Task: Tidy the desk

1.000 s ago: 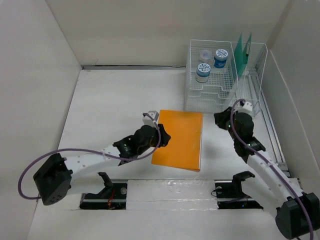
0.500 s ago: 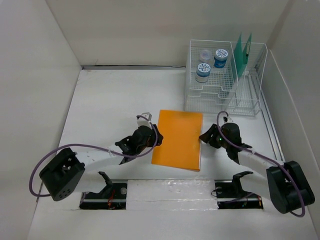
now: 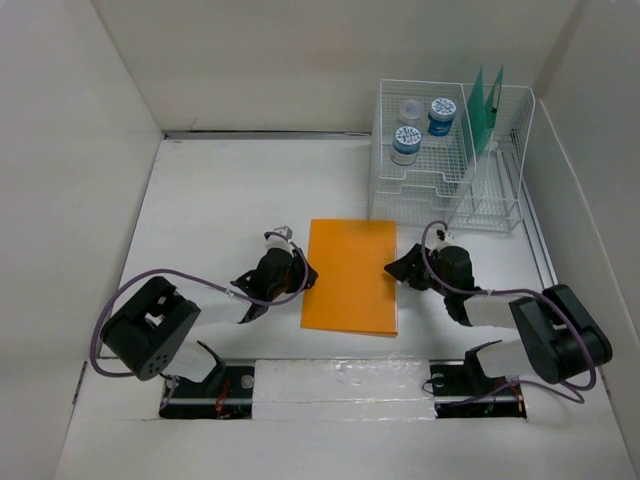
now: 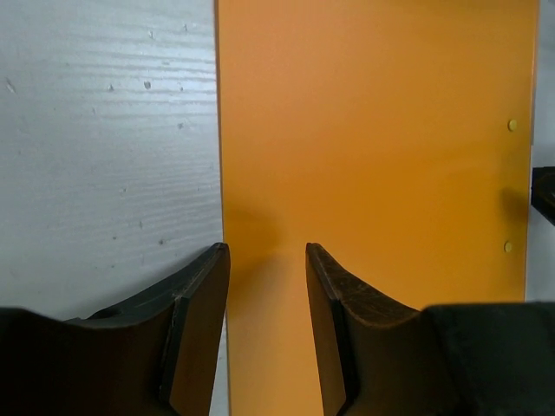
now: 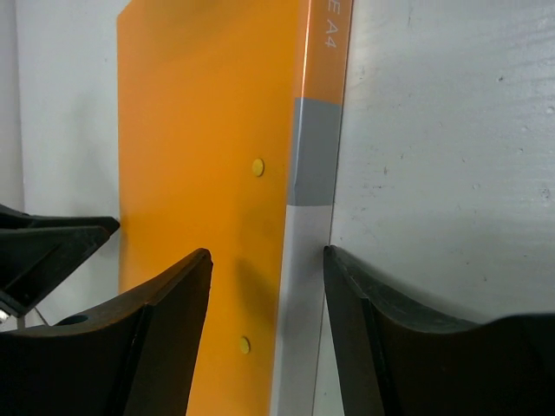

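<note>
From the top camera I see the desk (image 3: 230,200) as the big white surface under everything, closed in by white walls. One orange folder (image 3: 350,277) lies flat near the middle of it, just in front of the two arms. The left claw (image 3: 303,272) is low at the folder's left edge and the right claw (image 3: 395,270) is low at its right edge. I judge that I have them on both sides so that I can square the folder or lift it from two edges. In the far right corner stands one wire rack (image 3: 425,190). It holds three small jars (image 3: 405,143) in its left part and two green sheets (image 3: 487,100) upright in its right part. I think the upright slots are the place for flat things like this folder.

In the left wrist camera the two fingers (image 4: 195,321) are spread apart. One is over the folder's left edge and the other is over the orange cover, and nothing is pinched between them. I count two small yellow rivets (image 4: 512,125) near the far side of the cover.

In the right wrist camera the fingers (image 5: 165,321) are also spread, wider. They stand on either side of the folder's grey and orange spine (image 5: 314,156), one over the cover and one over the bare desk. They grip nothing. The same two rivets show here too.
</note>
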`<action>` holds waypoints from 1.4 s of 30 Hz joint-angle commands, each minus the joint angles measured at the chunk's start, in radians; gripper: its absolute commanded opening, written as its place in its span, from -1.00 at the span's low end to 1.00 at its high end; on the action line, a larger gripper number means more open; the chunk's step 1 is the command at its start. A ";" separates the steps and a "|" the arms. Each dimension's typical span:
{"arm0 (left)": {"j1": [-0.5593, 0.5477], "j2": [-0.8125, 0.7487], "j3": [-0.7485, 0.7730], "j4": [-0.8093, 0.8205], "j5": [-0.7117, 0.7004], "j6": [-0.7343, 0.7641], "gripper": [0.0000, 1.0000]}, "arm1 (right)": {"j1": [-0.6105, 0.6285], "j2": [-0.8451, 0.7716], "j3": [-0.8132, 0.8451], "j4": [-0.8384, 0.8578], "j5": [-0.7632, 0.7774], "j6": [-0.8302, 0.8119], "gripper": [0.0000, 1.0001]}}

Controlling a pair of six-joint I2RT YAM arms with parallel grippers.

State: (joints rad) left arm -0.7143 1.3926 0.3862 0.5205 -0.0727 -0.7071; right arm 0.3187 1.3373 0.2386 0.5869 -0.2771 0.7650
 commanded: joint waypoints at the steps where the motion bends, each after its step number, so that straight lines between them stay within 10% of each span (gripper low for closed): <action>1: -0.004 0.061 -0.010 0.061 0.101 -0.026 -0.29 | 0.039 0.062 -0.062 0.147 -0.056 0.049 0.21; 13: -0.004 0.077 -0.032 0.116 0.146 -0.045 -0.31 | 0.169 -0.170 -0.067 0.406 -0.140 0.074 0.21; 24: -0.004 0.026 -0.026 0.049 0.096 -0.025 -0.32 | 0.189 -0.523 -0.018 -0.363 0.357 -0.033 0.13; 36: 0.024 -0.274 0.085 -0.233 -0.133 0.040 -0.22 | 0.134 0.029 0.113 -0.034 0.290 -0.105 0.50; 42: 0.251 -0.198 0.014 -0.147 0.104 0.052 -0.19 | 0.105 0.265 0.157 0.166 0.248 -0.053 0.53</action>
State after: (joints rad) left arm -0.5236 1.1526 0.4385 0.3534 -0.0872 -0.6765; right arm 0.4351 1.5047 0.3927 0.6392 0.0189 0.6956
